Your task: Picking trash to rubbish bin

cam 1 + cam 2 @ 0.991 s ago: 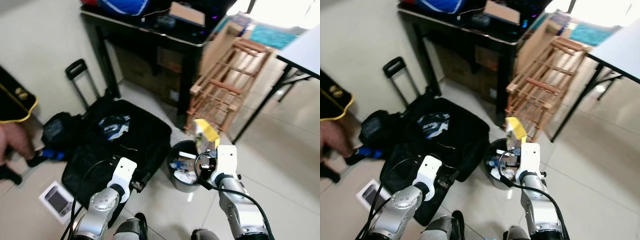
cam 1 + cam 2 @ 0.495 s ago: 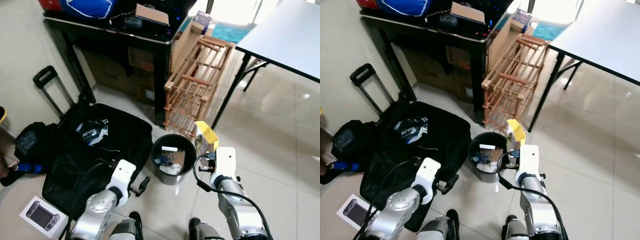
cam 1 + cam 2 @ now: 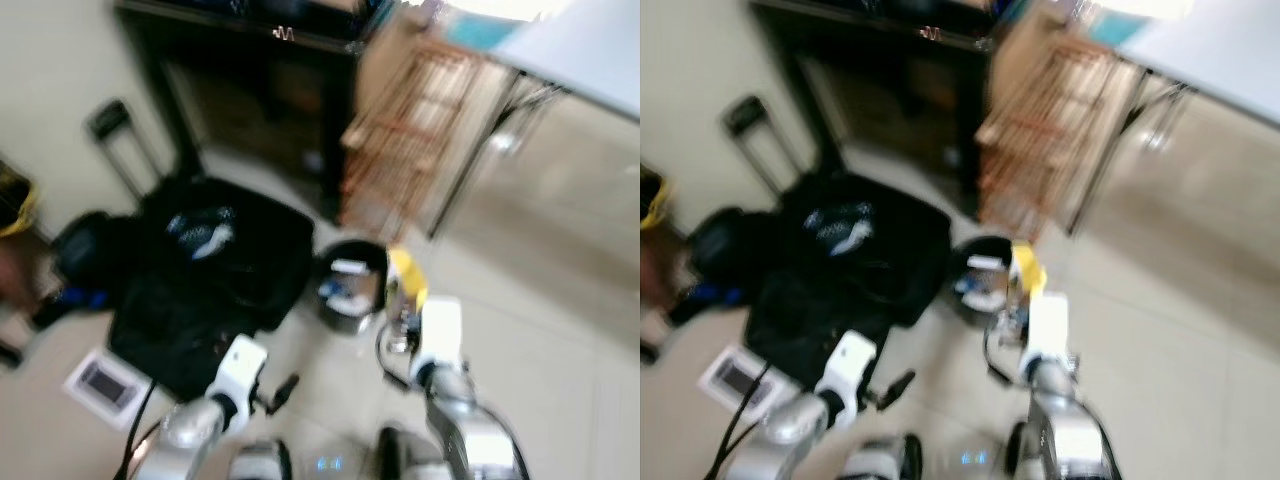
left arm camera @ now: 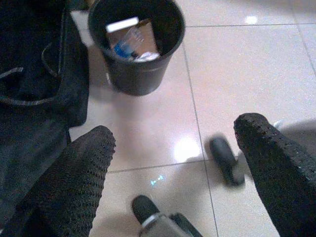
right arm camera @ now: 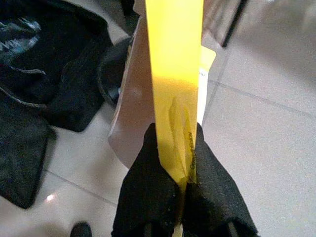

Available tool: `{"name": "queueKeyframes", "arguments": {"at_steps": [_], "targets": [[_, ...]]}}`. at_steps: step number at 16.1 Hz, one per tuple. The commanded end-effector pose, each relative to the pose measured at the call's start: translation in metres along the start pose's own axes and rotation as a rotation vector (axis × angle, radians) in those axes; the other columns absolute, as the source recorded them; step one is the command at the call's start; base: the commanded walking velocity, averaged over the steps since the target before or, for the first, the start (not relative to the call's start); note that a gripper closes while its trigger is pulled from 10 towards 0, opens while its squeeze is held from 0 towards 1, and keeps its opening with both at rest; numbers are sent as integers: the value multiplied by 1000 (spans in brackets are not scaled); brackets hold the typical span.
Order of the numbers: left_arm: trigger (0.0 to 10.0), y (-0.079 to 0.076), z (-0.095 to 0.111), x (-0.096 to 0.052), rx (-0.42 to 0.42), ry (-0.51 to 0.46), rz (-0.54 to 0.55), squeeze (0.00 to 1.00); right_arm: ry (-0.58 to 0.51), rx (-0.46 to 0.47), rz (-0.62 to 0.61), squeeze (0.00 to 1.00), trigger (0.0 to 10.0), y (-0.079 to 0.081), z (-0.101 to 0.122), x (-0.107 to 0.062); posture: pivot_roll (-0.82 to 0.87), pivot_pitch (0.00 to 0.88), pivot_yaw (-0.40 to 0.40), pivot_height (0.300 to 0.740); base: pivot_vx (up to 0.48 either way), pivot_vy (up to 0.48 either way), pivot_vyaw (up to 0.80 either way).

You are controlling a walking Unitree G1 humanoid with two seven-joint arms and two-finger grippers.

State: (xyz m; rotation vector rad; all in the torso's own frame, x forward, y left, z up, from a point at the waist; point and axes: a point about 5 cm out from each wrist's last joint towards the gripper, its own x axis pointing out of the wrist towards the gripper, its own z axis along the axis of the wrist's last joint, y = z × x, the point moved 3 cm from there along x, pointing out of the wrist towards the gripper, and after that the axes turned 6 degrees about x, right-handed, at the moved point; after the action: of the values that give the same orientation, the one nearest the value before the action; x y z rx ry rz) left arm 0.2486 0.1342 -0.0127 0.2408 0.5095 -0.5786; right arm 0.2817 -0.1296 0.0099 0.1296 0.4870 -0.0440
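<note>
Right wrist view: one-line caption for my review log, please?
Right tool pinches a yellow wrapper upright above the tiled floor, black bin just beyond.

1. The rubbish bin (image 4: 137,49) is a round black bucket standing upright on pale floor tiles, holding what looks like a white card, blue plastic and crumpled wrappers.
2. A flat yellow packet (image 5: 175,74) stands upright, pinched at its lower end, at the bin's 3 o'clock.

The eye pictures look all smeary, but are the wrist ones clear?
Both eye views are motion-blurred; the rubbish bin looks soft. The left wrist view is sharper, with a glare spot on the floor tiles. The right wrist view shows the yellow packet fairly clearly.
</note>
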Motion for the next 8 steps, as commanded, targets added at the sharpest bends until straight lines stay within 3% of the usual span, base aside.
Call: {"name": "queueKeyframes", "arguments": {"at_steps": [1,8], "targets": [[10000,-5,2,1,4,-1,-26,0,-7,-15,-21,0,10000,-6,3,1,-15,288,67,740,472,0,0],[10000,-6,-1,-1,5,12,-32,0,-4,-24,-21,0,10000,-7,2,1,-13,294,64,740,299,0,0]]}}
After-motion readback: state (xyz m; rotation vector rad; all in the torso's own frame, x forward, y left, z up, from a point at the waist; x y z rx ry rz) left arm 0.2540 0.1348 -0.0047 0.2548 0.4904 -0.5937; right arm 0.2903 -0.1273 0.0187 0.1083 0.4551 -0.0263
